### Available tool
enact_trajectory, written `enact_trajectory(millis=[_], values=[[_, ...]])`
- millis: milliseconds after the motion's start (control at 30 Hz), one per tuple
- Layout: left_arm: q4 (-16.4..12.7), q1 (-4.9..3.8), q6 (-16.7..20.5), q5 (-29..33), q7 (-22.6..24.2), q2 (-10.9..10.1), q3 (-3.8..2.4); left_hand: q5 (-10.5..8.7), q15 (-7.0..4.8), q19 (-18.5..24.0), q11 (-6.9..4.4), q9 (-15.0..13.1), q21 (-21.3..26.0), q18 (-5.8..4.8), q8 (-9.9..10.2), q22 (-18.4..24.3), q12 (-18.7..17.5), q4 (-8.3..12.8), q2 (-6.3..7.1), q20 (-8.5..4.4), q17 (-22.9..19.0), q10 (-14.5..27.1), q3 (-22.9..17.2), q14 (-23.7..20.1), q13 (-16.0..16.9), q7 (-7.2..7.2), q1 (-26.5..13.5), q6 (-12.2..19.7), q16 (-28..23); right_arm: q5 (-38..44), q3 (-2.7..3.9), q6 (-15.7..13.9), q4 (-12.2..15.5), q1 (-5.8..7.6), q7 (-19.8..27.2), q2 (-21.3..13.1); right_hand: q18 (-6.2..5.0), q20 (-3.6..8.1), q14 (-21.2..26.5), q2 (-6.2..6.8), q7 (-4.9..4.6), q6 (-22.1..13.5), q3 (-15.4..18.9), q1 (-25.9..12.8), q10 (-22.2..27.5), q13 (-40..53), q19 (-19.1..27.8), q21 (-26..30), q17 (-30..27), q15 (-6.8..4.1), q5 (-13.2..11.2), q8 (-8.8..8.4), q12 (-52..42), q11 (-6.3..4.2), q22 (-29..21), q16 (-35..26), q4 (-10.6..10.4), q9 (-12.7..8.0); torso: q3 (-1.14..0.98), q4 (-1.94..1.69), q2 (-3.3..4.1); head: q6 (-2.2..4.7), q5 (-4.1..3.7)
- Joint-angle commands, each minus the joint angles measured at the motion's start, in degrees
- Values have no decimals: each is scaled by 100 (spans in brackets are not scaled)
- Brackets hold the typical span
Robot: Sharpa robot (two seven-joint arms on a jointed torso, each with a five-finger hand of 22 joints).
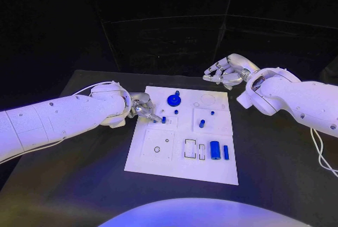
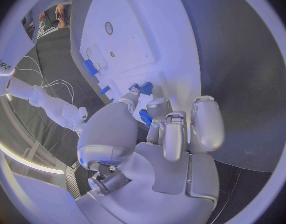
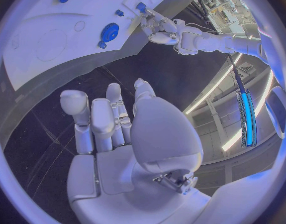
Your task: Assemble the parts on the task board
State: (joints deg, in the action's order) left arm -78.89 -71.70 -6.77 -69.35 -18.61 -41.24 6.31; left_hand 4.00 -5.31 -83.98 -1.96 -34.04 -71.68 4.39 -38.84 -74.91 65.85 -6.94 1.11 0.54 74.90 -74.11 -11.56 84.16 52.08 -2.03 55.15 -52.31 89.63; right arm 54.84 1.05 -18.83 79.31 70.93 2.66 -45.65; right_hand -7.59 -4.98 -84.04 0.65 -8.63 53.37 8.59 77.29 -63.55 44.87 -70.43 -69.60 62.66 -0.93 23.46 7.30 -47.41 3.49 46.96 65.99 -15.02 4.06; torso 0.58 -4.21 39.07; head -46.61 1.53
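Note:
The white task board lies in the middle of the black table. My left hand reaches in over the board's left edge. Its fingertips pinch a small blue peg that stands on the board. A blue gear-like part sits at the far middle, with a tiny blue piece just in front of it. Two more pegs stand on the right half. Two blue cylinders lie near the front right. My right hand hovers beyond the board's far right corner, fingers loosely bent, holding nothing.
The black table spreads wide on both sides of the board and in front of it. A round hole and rectangular slots mark the board's near half. A white cable hangs off my right arm.

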Motion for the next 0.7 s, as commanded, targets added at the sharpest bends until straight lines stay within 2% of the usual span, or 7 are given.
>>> enact_trajectory(millis=[33,400,500,533,600,700], values=[[38,-5,-216,-36,-28,37,-1,-5,-42,-157,-32,-6,-22,-35,-21,-147,3,26,-3,-7,1510,-12,0,584,-7,29,52,8,37,10,3,25,4,10,38,-1,-28,-8,-44,-59,12,1,17,-14,36,-6,38,33,2,-12,39,27,21,-2,-6,-20,-5,-7,0,3,1,-6,-1],[75,-3,-229,-36,-34,93,1,-4,-43,-157,-33,-10,-26,-37,-28,-151,5,50,-18,-8,1510,-14,-7,584,-6,30,96,11,37,10,3,19,8,10,39,-4,-28,-8,-44,-59,12,1,17,-14,36,-6,38,33,2,-12,39,27,21,-2,-6,-20,-5,-7,2,0,-2,-10,-4],[72,-3,-196,-36,-34,95,1,28,-60,-158,-57,-10,-23,-35,-24,-154,-3,236,-209,-18,1510,-8,-223,584,-17,57,439,54,37,10,3,18,9,10,40,-4,-28,-8,-44,-59,12,1,17,-14,36,-6,38,33,2,-12,39,27,21,-2,-6,-20,-5,-7,3,0,-2,-6,-6],[72,-3,-194,-36,-34,95,1,29,-62,-158,-60,-8,-23,-35,-21,-154,-5,259,-225,-20,1510,-7,-252,584,-18,60,476,60,37,10,3,18,9,10,40,-4,-28,-8,-44,-59,12,1,17,-14,36,-6,38,33,2,-12,39,27,21,-2,-6,-20,-5,-7,3,0,-2,-6,-6],[65,-3,-174,-35,-33,95,1,35,-78,-158,-72,7,-19,-33,6,-155,-21,445,-354,-38,1510,6,-510,584,-30,67,758,109,37,10,3,18,9,10,41,-4,-28,-8,-44,-59,12,1,17,-14,36,-6,38,33,2,-12,39,27,21,-2,-6,-20,-5,-7,4,2,1,-8,-6],[52,-3,-139,-26,-31,95,1,43,-74,-158,-62,38,-15,-35,51,-159,-50,634,-403,-44,1510,22,-868,584,-56,50,939,155,37,10,3,17,8,10,42,-4,-28,-8,-44,-59,12,1,17,-14,36,-6,38,33,2,-12,39,27,21,-2,-6,-20,-5,-7,5,3,1,-13,-10]])
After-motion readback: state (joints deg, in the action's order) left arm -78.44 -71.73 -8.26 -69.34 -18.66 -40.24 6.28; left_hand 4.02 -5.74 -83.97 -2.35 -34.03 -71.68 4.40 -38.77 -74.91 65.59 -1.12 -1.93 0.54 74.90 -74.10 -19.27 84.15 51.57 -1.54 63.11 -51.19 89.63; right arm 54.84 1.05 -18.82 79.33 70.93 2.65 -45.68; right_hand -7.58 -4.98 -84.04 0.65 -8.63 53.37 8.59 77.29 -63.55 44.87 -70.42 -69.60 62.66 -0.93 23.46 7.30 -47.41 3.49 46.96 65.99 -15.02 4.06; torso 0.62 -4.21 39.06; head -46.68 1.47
